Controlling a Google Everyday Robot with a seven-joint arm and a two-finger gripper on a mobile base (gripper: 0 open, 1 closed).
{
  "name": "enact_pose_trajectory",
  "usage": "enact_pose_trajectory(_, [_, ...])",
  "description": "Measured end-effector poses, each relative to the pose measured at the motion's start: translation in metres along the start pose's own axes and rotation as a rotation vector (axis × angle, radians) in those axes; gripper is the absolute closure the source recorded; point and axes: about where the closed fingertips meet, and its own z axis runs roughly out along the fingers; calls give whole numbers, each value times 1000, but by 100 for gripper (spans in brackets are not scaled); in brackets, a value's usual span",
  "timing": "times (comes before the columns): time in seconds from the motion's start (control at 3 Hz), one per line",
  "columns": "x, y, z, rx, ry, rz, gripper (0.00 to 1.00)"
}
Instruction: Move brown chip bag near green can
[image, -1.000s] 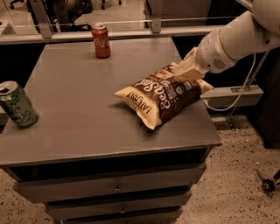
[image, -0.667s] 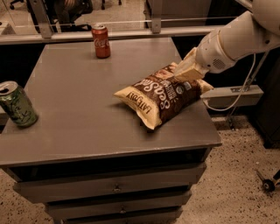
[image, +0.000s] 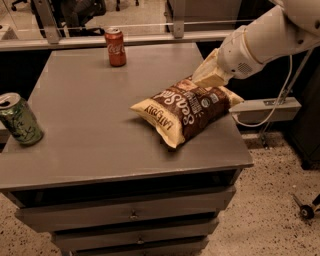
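The brown chip bag (image: 186, 111) lies on the right part of the grey table (image: 95, 130), with its far pale end at the table's right edge. My gripper (image: 208, 75) comes in from the upper right on a white arm and sits just above the bag's top far end, not touching it. The green can (image: 19, 119) stands upright at the table's left edge, far from the bag.
A red Coca-Cola can (image: 116, 47) stands at the back of the table. Drawers run below the tabletop front (image: 132, 215). A white cable and a pale box (image: 265, 106) are beside the table on the right. Speckled floor lies below.
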Motion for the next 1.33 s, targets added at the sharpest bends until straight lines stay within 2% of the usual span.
enact_pose_trajectory(0.33, [0, 6, 0, 3, -15, 1, 58])
enact_pose_trajectory(1.0, [18, 13, -7, 9, -7, 16, 12])
enact_pose_trajectory(1.33, [32, 9, -4, 11, -4, 29, 0])
